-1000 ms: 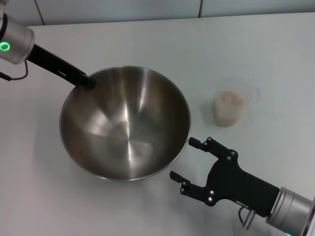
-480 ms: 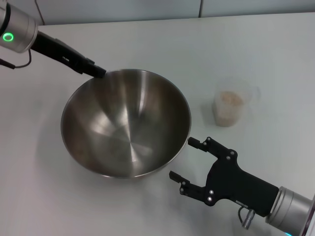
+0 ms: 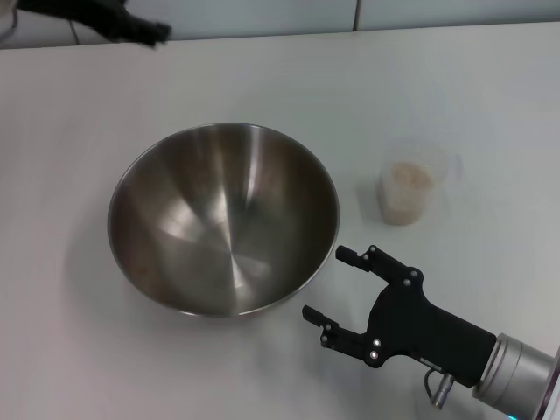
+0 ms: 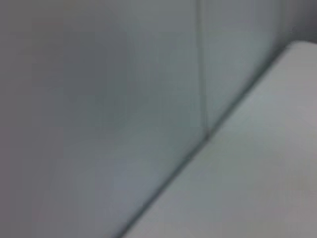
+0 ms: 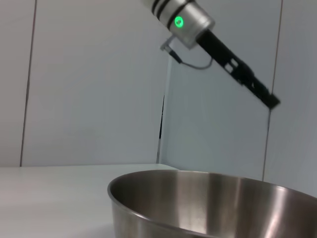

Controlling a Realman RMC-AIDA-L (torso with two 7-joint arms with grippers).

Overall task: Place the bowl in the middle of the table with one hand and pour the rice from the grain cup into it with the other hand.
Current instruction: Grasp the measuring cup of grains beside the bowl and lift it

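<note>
The steel bowl (image 3: 223,219) stands upright and empty on the white table (image 3: 262,79), with nothing holding it. It also shows in the right wrist view (image 5: 213,203). The clear grain cup (image 3: 407,188) stands to the bowl's right, with rice (image 3: 409,178) filling its lower part. My right gripper (image 3: 325,283) is open and empty, just off the bowl's near right rim and nearer to me than the cup. My left gripper (image 3: 131,26) is raised at the far left corner, well clear of the bowl, and also shows in the right wrist view (image 5: 247,82).
A grey panelled wall (image 3: 262,13) runs along the table's far edge. The left wrist view shows only that wall (image 4: 99,99) and a strip of table (image 4: 267,163).
My left gripper has come off the bowl's far left rim and lifted away to the far left. The bowl has settled level. My right arm has not moved.
</note>
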